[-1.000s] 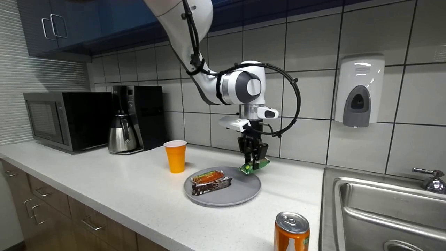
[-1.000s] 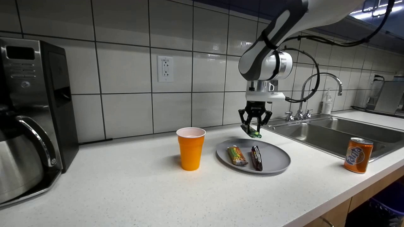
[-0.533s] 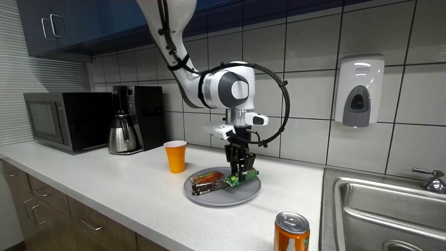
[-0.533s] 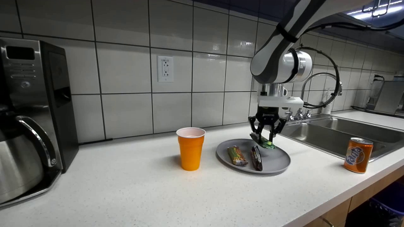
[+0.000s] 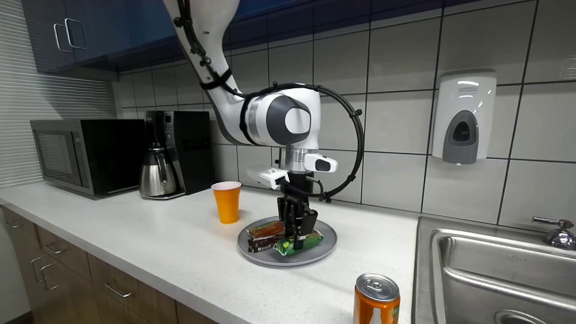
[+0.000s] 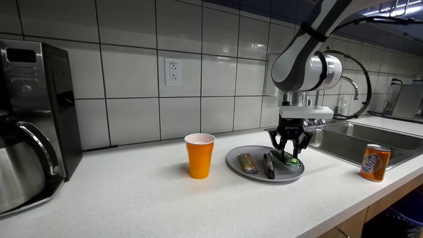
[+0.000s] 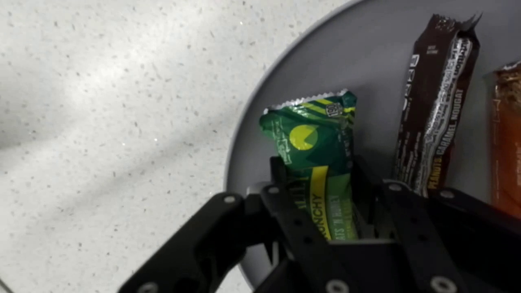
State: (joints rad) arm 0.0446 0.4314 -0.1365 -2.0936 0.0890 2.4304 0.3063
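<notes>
Tool [image 7: 318, 167]: pointing down and clamped on the green bar [image 7: 311, 132], its black fingers [image 7: 279, 173] against both long sides of the wrapper.
Green bar: between the fingertips, serrated end sticking out past them; low over the plate, though I can't tell whether its underside touches.
Gray plate [image 7: 366, 57]: directly below the tool.
Brown bar [image 7: 437, 101]: on the plate just beside the tool, a gap between it and the green wrapper; I can read "CARAMEL, NOUGAT" on it.
Orange-wrapped bar [image 7: 506, 154]: on the plate too, farther from the tool, with the brown one in between.
Orange cup [image 6: 200, 160]: upright on the surface [image 6: 158, 208], left of the tool in both exterior views and clear of the plate.
Fanta can [image 6: 375, 163]: upright, well to the right of the tool in both exterior views.
Sink [image 5: 425, 270]: also right of the tool, set into the surface.
Coffee maker [image 5: 193, 153]: well left of the tool, next to the microwave [image 5: 110, 153] in an exterior view.
Soap dispenser [image 5: 468, 112]: higher than the tool and to its right, in an exterior view.
</notes>
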